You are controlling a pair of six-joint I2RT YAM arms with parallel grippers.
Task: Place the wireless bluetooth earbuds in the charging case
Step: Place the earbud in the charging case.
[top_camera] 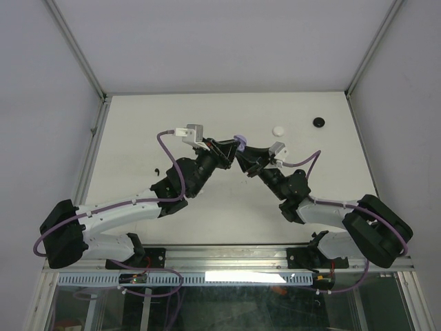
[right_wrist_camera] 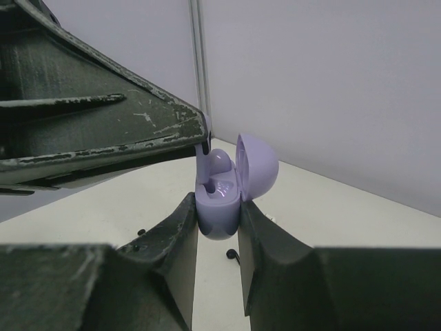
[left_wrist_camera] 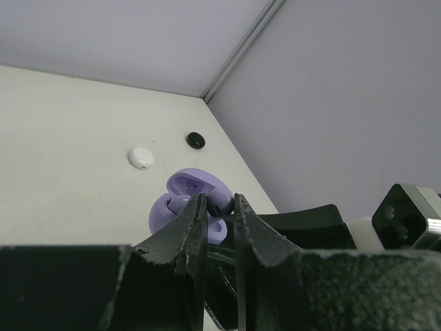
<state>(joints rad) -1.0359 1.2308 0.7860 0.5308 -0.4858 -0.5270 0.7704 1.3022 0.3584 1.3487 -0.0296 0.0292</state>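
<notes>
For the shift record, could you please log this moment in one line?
right gripper: shut on open purple case | left gripper: shut on earbud at case mouth | earbud not yet released

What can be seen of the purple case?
The case is small, rounded, glossy lilac plastic, its hinged lid open and upright. It hangs above the table, base clamped in the right gripper. The left gripper holds a lilac piece, seemingly an earbud, at its wells.
</notes>
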